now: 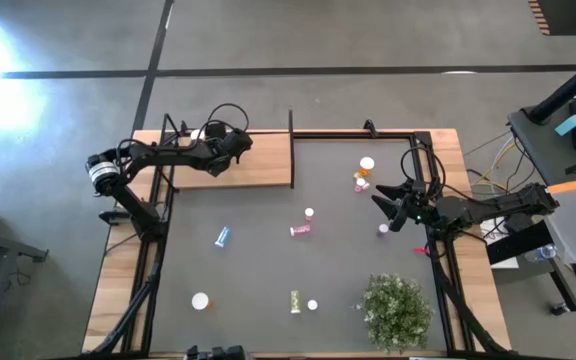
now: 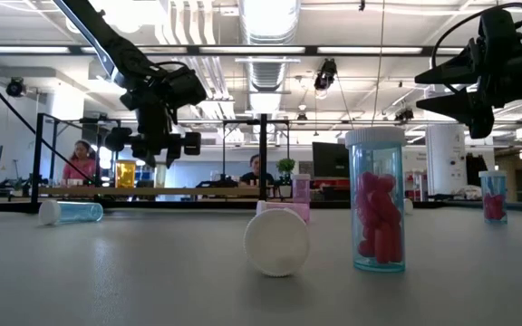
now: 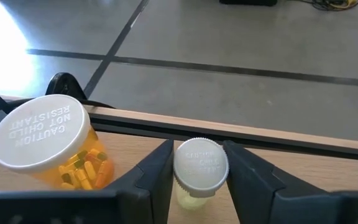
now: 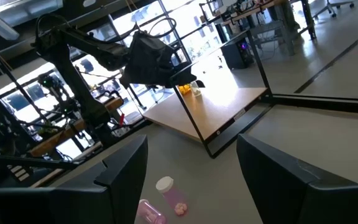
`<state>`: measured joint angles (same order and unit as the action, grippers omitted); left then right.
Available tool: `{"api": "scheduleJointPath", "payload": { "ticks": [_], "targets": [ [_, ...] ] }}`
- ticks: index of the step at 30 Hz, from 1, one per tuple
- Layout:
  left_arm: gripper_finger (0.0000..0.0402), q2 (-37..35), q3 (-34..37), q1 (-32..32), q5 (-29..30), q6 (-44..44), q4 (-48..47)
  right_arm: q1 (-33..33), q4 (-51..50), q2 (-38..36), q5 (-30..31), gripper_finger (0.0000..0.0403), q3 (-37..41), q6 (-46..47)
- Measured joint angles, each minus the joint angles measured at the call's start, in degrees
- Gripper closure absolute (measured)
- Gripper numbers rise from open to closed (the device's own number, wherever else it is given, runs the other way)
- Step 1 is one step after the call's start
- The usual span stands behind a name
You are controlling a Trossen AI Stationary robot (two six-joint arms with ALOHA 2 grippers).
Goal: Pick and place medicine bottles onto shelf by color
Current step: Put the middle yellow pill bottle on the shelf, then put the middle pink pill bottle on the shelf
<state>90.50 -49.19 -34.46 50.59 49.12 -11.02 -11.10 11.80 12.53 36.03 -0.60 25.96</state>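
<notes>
Beyond the counter and behind the left end effector (image 1: 236, 143) spreads a big open workshop with a grey concrete floor (image 1: 368, 40), ceiling lights and benches, where a person (image 2: 82, 158) sits far off.

Under both arms lies the counter (image 1: 268, 270), covered by a dark grey mat that looks flat and slightly grippy. Directly beneath the left end effector is the light wooden shelf (image 1: 263, 165), smooth and level. A green bushy plant (image 1: 398, 310) stands well clear of the right end effector (image 1: 393, 205), on its near side.

The left end effector is grasping a small yellow-green bottle (image 3: 201, 168). Its two fingers sit against either side of the white cap, and the bottle is upright, at or just above the shelf board. Just beside that end effector a larger orange bottle (image 3: 48, 146) already stands on the shelf. The right end effector hangs released and empty above the counter, its fingers partly open.

Other bottles remain on the mat well away from the left end effector, among them a blue bottle (image 1: 222, 236), a pink bottle (image 1: 300, 230) and another yellow-green one (image 1: 295, 300).

These bottles are probably very light, with stiff, smooth plastic walls. They should not crush or break, but they could slip or tip easily. One lying on its side is likely to roll when nudged. The ridged cap rim or the body just under it looks like the best hold, squarely across the width.
</notes>
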Motion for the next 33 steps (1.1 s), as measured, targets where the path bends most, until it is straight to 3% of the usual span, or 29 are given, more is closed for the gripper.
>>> {"api": "scheduleJointPath", "payload": {
  "ticks": [14, 33],
  "targets": [
    [0.0156, -0.6, 0.0, 0.2, 0.0, -0.3, -0.1, 0.0, 0.0, 0.0, 0.0, 0.0165, 0.0, 0.0],
    [0.0143, -6.8, 0.0, 7.3, 0.4, -3.1, -3.1, 0.0, 0.0, 0.0, 0.0, 0.0165, 0.0, 0.0]
  ]
}}
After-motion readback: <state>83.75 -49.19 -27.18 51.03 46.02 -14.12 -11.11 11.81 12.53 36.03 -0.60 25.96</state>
